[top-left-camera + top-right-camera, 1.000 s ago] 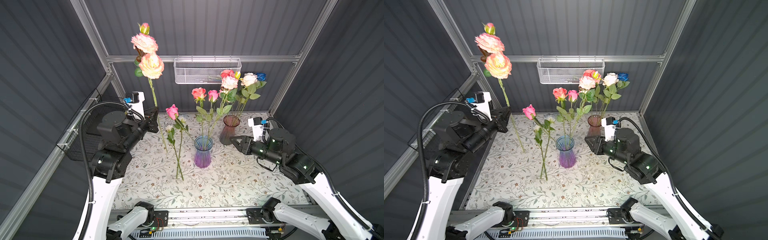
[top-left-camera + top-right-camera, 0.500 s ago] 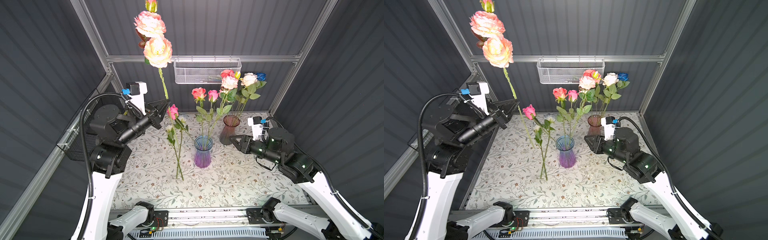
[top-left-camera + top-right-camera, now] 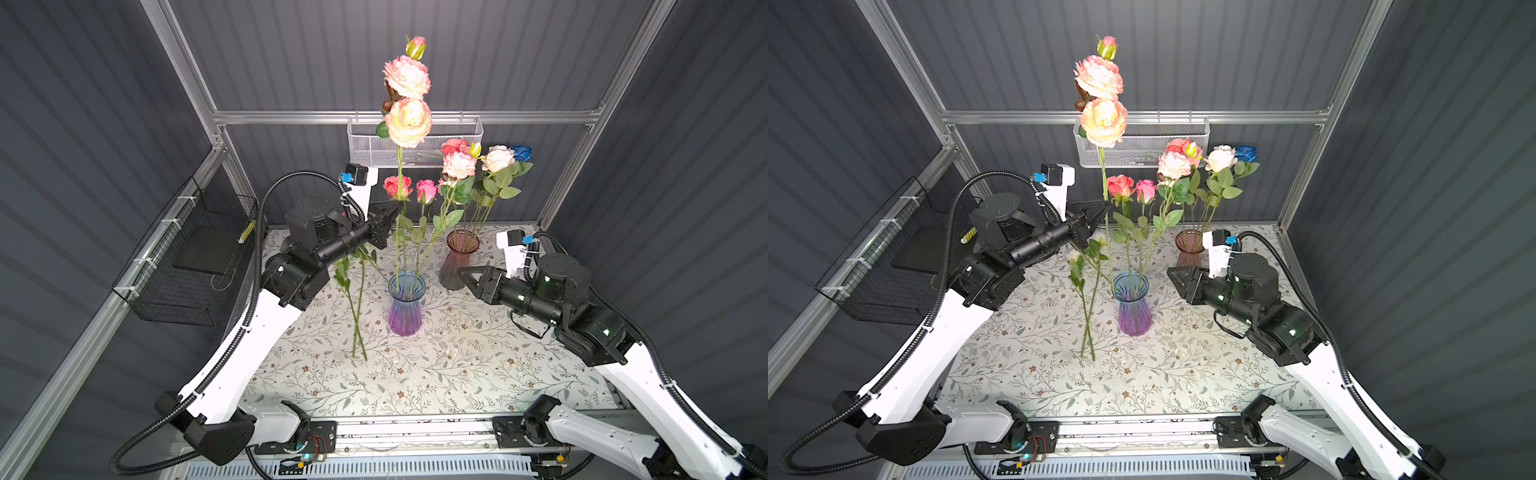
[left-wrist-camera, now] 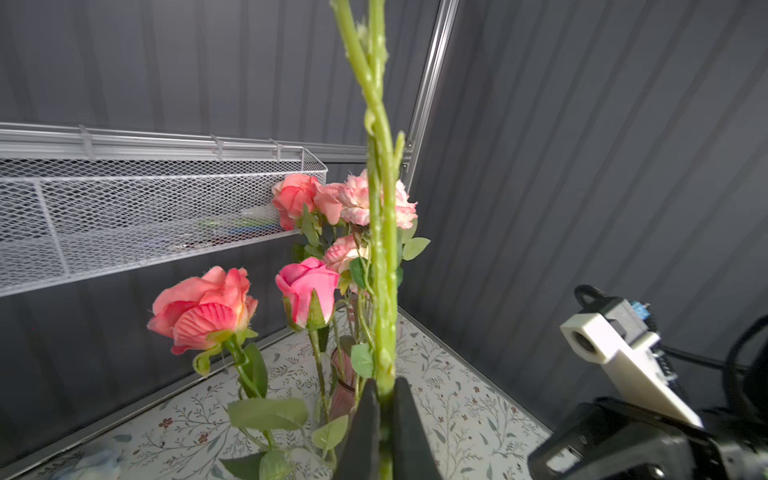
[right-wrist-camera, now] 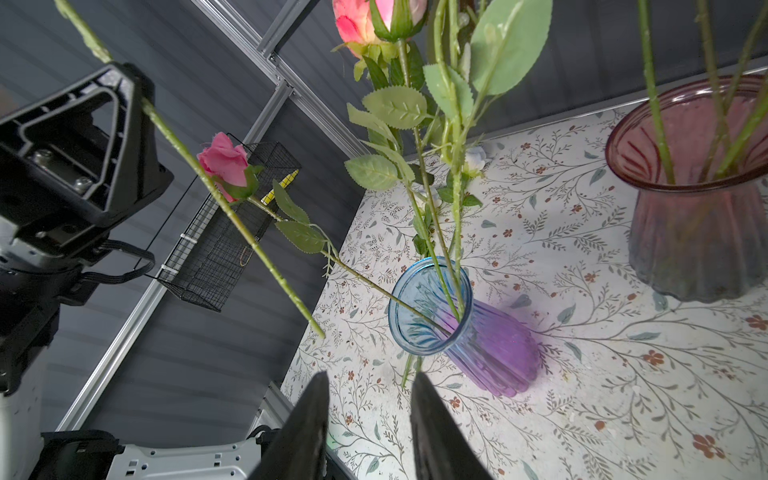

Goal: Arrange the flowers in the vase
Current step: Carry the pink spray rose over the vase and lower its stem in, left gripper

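A: Coral-bloomed stem point(image 3: 400, 170)?
B: Held upright, clamped tight in left gripper point(image 4: 384, 390); blooms point(image 3: 1103, 122) seen in both top views only
A: Lower tip?
B: Seen from right wrist alone: hanging beside blue vase point(image 5: 494, 345) rim, not inside
A: Right gripper point(image 5: 370, 384)?
B: Jaws apart, empty, near vase

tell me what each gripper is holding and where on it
Left gripper grips the tall peach rose midway along its stem. Right gripper is open, holding nothing.
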### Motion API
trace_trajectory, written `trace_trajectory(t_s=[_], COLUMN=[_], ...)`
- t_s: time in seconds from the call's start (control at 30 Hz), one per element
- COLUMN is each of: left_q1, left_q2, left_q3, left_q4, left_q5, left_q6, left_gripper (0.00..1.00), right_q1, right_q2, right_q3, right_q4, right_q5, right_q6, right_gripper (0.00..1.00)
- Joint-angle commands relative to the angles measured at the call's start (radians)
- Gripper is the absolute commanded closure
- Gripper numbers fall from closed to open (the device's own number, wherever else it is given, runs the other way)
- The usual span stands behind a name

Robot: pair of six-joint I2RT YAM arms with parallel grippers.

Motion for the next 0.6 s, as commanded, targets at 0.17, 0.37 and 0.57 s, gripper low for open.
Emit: trace_trajectory(t_s=[0.17,0.37,0.57], left_q1=[-0.073,-0.106,-0.109], left_q2=[0.052,0.073,0.089], left_q3=[-0.098,-0.214,-0.326], left_q4=[0.203,0.251,0.314], left_q5=[-0.208,-0.284,-0.307], left_q6=[0.085,0.154,0.131], left_gripper=[1.00,1.00,1.00], right_q1=[0.001,-0.001,-0.009], right_q2=[-0.006,-0.005,-0.008], right_q3=[-0.022,-0.057,-0.119], right_q4=[0.025,0.042,0.059], right_q5=[0.021,-0.001,-0.009], right_q6=[-0.035,-0.048,-0.046], right_gripper=[0.63,0.62,0.61])
